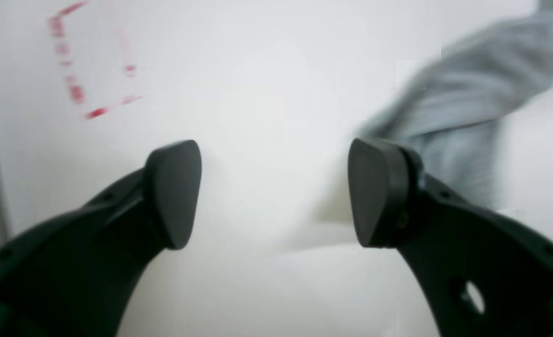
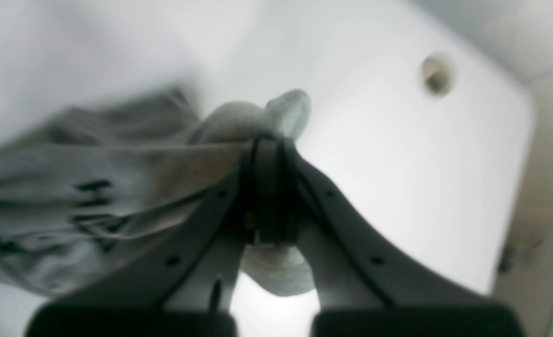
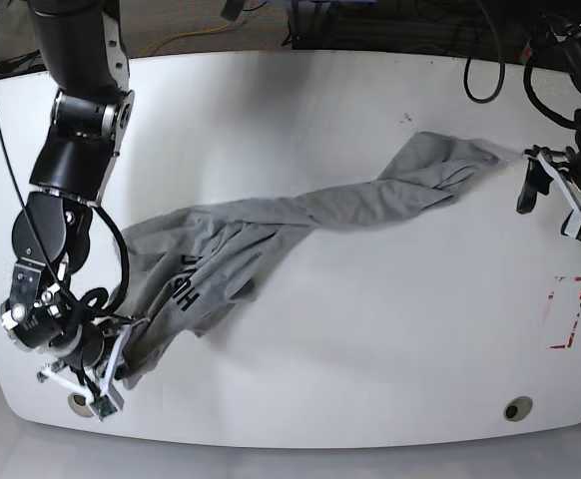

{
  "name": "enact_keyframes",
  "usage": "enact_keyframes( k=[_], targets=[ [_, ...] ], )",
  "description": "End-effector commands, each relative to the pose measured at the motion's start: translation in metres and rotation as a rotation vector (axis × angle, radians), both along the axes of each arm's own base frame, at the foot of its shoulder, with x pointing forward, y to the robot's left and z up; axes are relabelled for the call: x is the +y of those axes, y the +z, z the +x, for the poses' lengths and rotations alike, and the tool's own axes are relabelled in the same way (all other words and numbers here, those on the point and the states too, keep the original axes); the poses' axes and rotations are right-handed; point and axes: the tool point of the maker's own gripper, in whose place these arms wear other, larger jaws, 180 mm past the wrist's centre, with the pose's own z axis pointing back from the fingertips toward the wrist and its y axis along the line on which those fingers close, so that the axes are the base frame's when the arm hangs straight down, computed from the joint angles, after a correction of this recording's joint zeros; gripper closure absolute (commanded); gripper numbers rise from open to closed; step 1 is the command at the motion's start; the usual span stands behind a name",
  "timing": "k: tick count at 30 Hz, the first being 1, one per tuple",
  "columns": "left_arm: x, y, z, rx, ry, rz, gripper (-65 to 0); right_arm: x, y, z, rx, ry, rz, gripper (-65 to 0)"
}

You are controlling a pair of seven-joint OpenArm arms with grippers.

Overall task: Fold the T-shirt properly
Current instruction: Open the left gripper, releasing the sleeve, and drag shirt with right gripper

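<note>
Here the right gripper is pinching a corner of the T-shirt, which is lying stretched and twisted across the white table; the left gripper is hanging open, holding nothing.

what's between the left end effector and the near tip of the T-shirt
Only bare white table. In the base view the open left end effector sits just off the T-shirt tip, apart from it.

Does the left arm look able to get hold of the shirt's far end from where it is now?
Probably yes. The left gripper is open and empty, and the twisted end of the T-shirt lies just beside it on the bare white table, with nothing between them. The right gripper grips the other end.
</note>
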Motion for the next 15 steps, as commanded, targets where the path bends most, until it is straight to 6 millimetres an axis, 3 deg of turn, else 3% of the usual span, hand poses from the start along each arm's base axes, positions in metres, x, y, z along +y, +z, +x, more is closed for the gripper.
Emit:
enact_keyframes(
  k=[1,12,15],
  targets=[
    [0.006,0.022,0.011,-0.059,0.005,0.023,-45.3,0.001,0.060,0.020,-0.134,0.031,-0.044,0.0],
    [0.007,0.021,0.012,-0.057,0.008,0.023,-45.3,0.043,0.222,0.050,-0.424,0.134,-0.188,0.0],
    [0.007,0.015,0.007,-0.037,0.007,0.023,-45.1,0.043,0.264,0.058,-0.450,0.127,-0.201,0.0]
  ],
)
